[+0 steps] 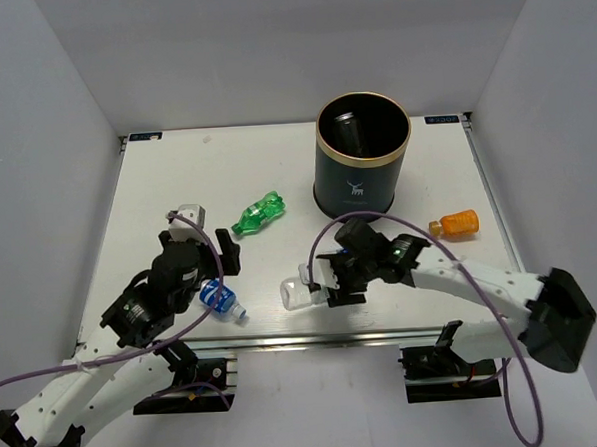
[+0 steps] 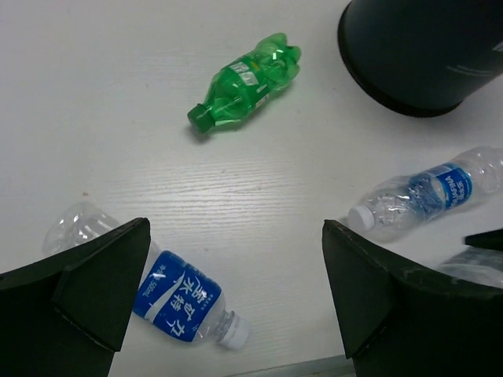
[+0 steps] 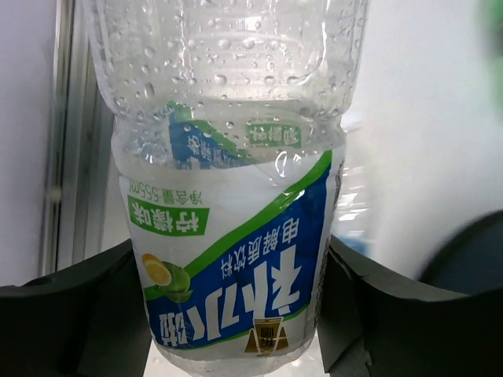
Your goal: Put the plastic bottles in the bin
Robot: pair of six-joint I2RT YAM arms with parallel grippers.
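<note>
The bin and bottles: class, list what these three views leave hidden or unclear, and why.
Top view: the bin is dark inside, contents unclear.
Right wrist view: the held bottle runs off the top edge.
Left wrist view: a finger of the left gripper covers part of the near bottle.

Clear plastic bottle (image 3: 228, 118) fills centre of frame, droplets clinging inside upper wall. Label (image 3: 236, 267) blue, white and green, with lemon picture at lower left; print reads upside down. Right gripper (image 3: 236, 322) clamps bottle at label height. Black fingers (image 3: 78, 314) press against both sides, one at lower left, the other at lower right. White table (image 3: 424, 118) blurred behind on right. Pale metal rail (image 3: 67, 157) runs vertically along left edge. Dark curved shape (image 3: 468, 243) at right, too blurred to identify.
</note>
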